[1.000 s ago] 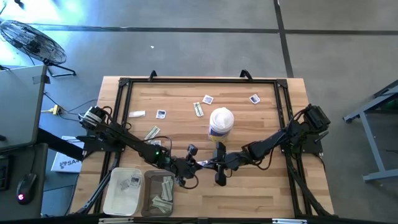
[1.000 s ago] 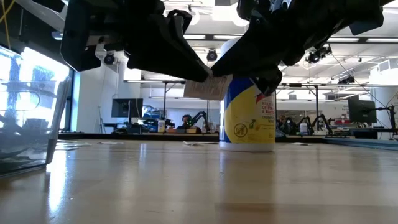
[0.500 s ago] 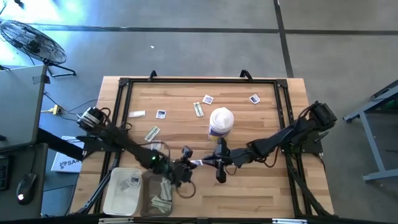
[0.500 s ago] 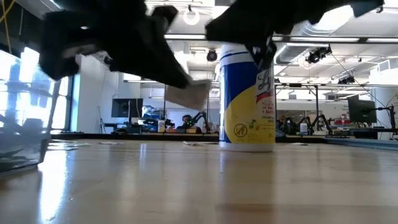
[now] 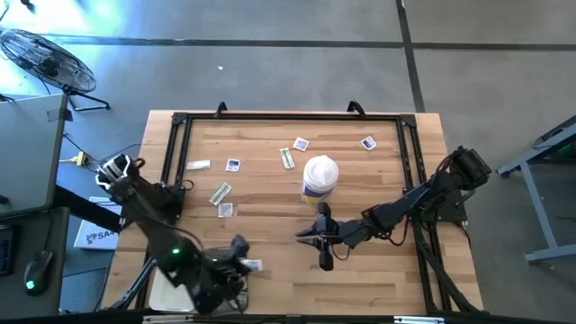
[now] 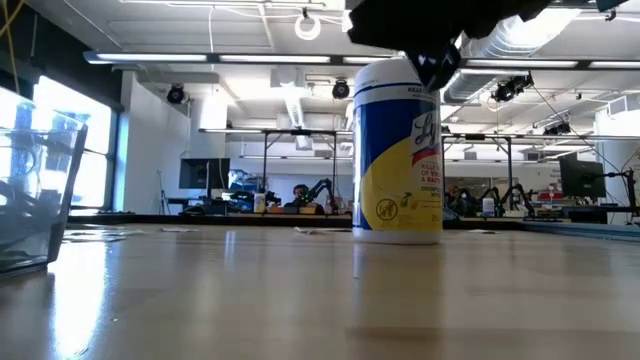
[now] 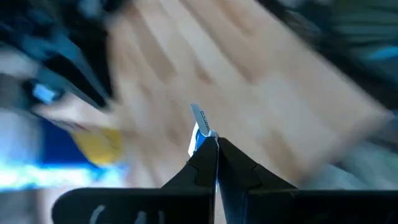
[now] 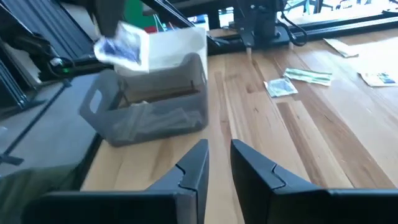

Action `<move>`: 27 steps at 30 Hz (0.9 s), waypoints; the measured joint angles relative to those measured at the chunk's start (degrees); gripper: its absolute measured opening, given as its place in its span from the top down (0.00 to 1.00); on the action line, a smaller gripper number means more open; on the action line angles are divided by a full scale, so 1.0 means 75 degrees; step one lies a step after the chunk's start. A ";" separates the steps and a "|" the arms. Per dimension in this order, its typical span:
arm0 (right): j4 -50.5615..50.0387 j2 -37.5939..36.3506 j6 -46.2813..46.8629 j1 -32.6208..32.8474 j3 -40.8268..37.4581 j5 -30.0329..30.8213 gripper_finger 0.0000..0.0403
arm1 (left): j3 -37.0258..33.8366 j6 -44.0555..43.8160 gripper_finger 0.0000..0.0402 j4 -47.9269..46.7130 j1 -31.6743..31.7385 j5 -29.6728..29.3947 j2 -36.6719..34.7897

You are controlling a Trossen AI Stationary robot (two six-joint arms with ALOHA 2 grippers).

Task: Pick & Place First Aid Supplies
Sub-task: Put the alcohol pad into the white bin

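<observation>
One square white packet (image 5: 254, 265) was pinched between the pressed-together fingers of the left gripper (image 5: 245, 264), just beside the grey bin (image 8: 155, 112) and the white bin (image 8: 177, 40). The right gripper (image 5: 306, 238), fingers slightly spread and empty, hovered near the canister (image 5: 319, 175), well apart from the bins.

Bright ceiling lights seen in low view; tabletop (image 6: 320, 300) glare at 9 o'clock; left wrist view heavily motion-blurred.
</observation>
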 joint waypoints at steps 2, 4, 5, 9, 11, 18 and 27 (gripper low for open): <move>-0.0064 0.0009 -0.0028 -0.0001 -0.0021 -0.0014 0.86 | 0.0481 -0.1337 1.00 -0.1369 -0.0197 0.0770 0.0000; -0.0135 0.0009 -0.0031 -0.0001 -0.0021 0.0018 0.86 | 0.0735 -0.2853 1.00 -0.2476 -0.0386 0.1699 -0.0015; -0.0163 0.0009 -0.0042 -0.0001 -0.0021 0.0063 0.86 | 0.0786 -0.3612 1.00 -0.2958 -0.0471 0.2222 -0.0013; -0.0241 0.0012 -0.0060 -0.0001 -0.0021 0.0490 0.85 | 0.0717 -0.6340 1.00 -0.4282 -0.1045 0.3652 -0.0003; -0.0279 0.0013 -0.0060 -0.0001 -0.0021 0.0678 0.85 | 0.0545 -0.7282 1.00 -0.4567 -0.1368 0.3880 0.0001; -0.0291 0.0015 -0.0060 -0.0001 -0.0021 0.0721 0.86 | -0.0382 -0.8226 1.00 -0.4590 -0.1995 0.2963 0.0009; -0.0294 0.0015 -0.0253 -0.0021 -0.0018 0.0772 0.86 | -0.1727 -0.9465 1.00 -0.4099 -0.1865 0.3779 0.0015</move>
